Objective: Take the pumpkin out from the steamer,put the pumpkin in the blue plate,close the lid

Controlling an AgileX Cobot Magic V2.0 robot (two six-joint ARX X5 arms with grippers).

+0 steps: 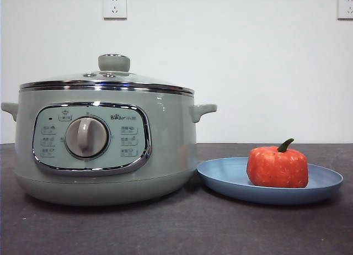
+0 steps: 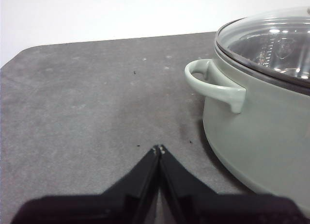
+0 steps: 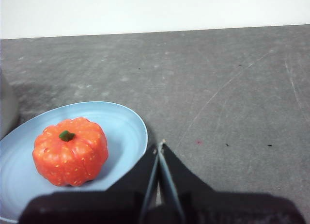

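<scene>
I see the big round green steamer (image 1: 105,150) with its glass lid (image 1: 107,78) on. The orange pumpkin (image 1: 277,166) sits in the light blue plate (image 1: 231,180). My left gripper (image 2: 159,149) and right gripper (image 3: 160,145) are pinched closed, holding nothing. I think the job is done, so nothing is left.

Bright, even light; soft shadows

Only the 2 grippers are seen. The left gripper (image 2: 159,149) is formed of 2 matte black wedge-shaped jaws, tapered to pale, worn-looking tips. The right gripper (image 3: 160,145) is built alike, with a thin pale edge along its inner faces.
</scene>
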